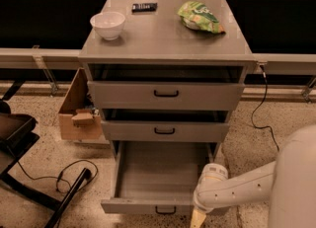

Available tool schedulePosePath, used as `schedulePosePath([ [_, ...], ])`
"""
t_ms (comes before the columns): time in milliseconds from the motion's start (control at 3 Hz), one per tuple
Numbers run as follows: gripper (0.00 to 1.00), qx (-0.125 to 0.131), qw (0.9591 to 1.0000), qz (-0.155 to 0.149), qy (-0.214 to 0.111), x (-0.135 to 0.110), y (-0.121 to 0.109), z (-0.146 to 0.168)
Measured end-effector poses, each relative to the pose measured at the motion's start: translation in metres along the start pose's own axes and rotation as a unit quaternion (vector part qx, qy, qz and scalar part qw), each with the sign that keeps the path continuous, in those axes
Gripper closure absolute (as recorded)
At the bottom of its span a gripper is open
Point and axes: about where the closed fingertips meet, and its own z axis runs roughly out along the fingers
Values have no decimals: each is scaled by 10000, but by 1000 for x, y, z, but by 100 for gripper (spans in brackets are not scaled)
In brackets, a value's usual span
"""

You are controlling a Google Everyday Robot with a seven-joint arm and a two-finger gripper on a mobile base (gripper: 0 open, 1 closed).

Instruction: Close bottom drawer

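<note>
- Camera view looks down on a grey three-drawer cabinet (168, 39) from the front.
- bottom drawer (143, 206) is pulled far out – the grey inside is fully exposed, and its flat front panel sits near the lower edge of the frame.
- Its small black loop handle (165, 210) is centred on that panel.
- middle drawer (133, 131) and top drawer (128, 95) each stick out only a little, with a dark gap above each.
- gripper (197, 218) is at the very bottom of the frame, pointing down, just at the right end of the bottom drawer's front panel.
- Whether it is spread or pressed together – cannot tell; it is cut off by the frame edge. I also cannot tell whether it touches the panel.
- White arm (242, 188) comes in from the right, and its wrist overlaps the drawer's right front corner.
- On the cabinet top: white bowl (107, 24) at the left, green snack bag (200, 17) at the right, small black object (144, 7) at the back between them.
- Cardboard box (74, 103) stands on the floor just left of the cabinet.
- Black cable (66, 177) loops on the floor to the left of the bottom drawer.
</note>
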Motion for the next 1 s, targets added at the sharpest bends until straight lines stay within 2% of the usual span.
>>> schedulePosePath([
  [667, 3, -91, 10000, -7, 36, 2, 7, 13],
  [1000, 26, -325, 9993, 71, 190, 14, 25, 59],
])
